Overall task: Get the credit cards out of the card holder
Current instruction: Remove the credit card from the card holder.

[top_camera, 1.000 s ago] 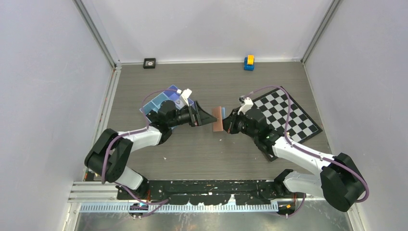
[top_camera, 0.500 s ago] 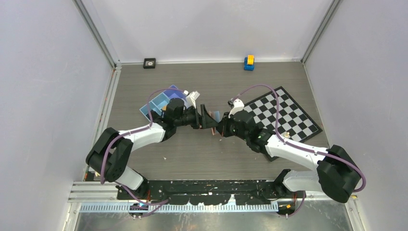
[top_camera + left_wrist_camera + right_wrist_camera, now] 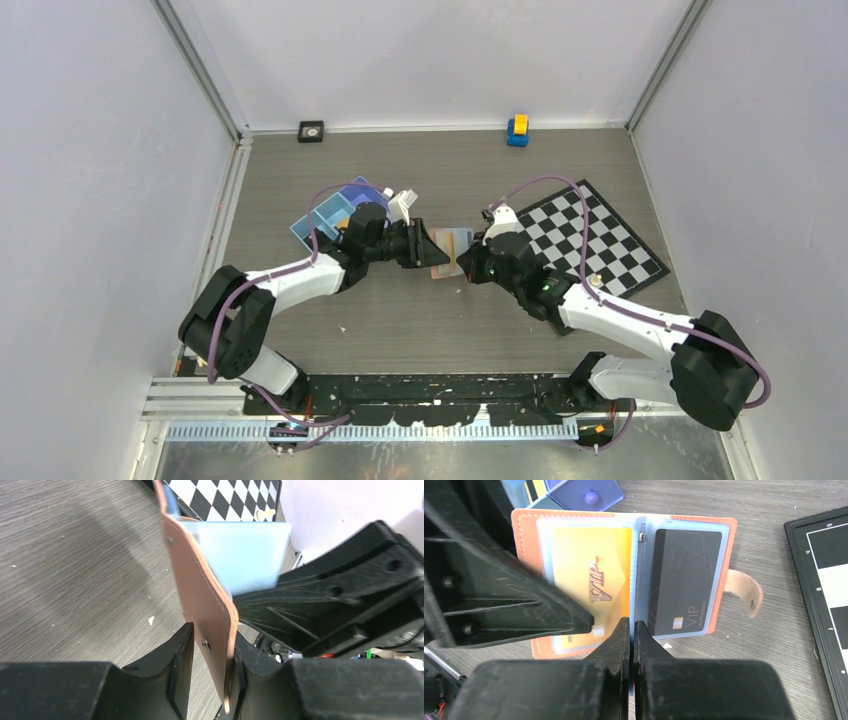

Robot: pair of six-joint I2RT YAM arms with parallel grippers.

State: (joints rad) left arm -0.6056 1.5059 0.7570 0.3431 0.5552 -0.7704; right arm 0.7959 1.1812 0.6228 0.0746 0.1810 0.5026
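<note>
Changed since a second ago: then closed and seen edge-on as a brown strip, now spread open like a book, the card holder (image 3: 447,250). Held over the middle of the surface (image 3: 400,330), between both arms.

Closed in too: the left end effector (image 3: 425,247), gaping wide and just short of the wallet a second ago, now narrowed onto its left cover. From the left wrist, tan cover (image 3: 202,605) standing upright between the two fingers (image 3: 180,667), apparently touching both, beside a small stud.

No change in the right end effector (image 3: 631,632): pinched tight then and now, gripping a pale-blue sleeve standing out from the card holder's middle fold.

Inside the card holder, clear pale-blue sleeves (image 3: 640,555) on both halves. In the left sleeve, a yellow card (image 3: 589,575) marked VIP, partly covered by a black finger of the left end effector. In the right sleeve, a dark grey card (image 3: 684,580), also marked VIP. Both cards fully seated, neither drawn out yet. Off the right edge, a loose tan strap (image 3: 744,591) with a snap.

Behind the left arm, a blue tray (image 3: 325,215) with compartments, mostly hidden; something orange in one of them. Right of the wallet, lying flat, a checkered board (image 3: 600,235).
</note>
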